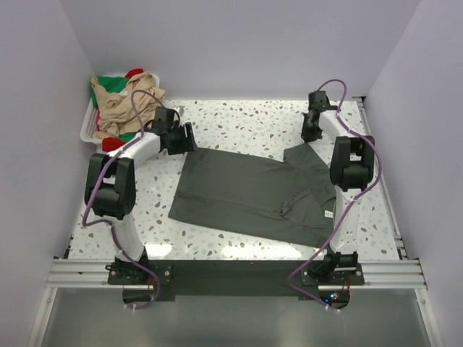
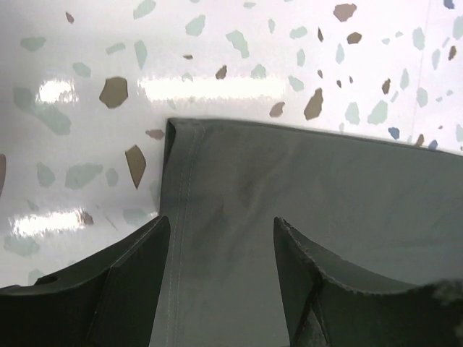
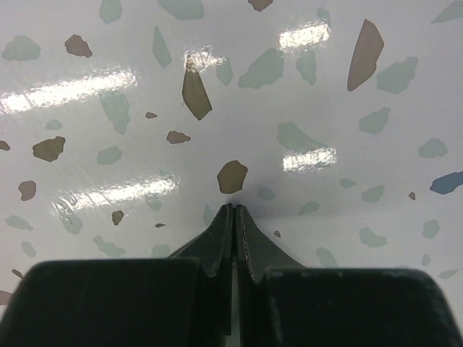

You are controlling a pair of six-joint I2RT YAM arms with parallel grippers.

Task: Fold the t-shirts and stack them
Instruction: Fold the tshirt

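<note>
A large dark grey t-shirt (image 1: 253, 191) lies on the speckled table with its near side folded over, its small white neck label (image 1: 327, 214) towards the right. My left gripper (image 1: 184, 141) hovers over the shirt's far left hem corner. In the left wrist view this gripper (image 2: 221, 220) is open, its fingers straddling the stitched hem of the grey cloth (image 2: 325, 188). My right gripper (image 1: 315, 126) is at the tip of the shirt's far right sleeve. In the right wrist view it (image 3: 235, 207) is shut, fingertips together with the sleeve's edge between them.
A white plastic basket (image 1: 87, 129) stands at the far left corner, holding crumpled beige (image 1: 126, 101), green (image 1: 108, 81) and red (image 1: 134, 72) shirts. White walls close in the table on the left, back and right. A metal rail (image 1: 231, 273) runs along the near edge.
</note>
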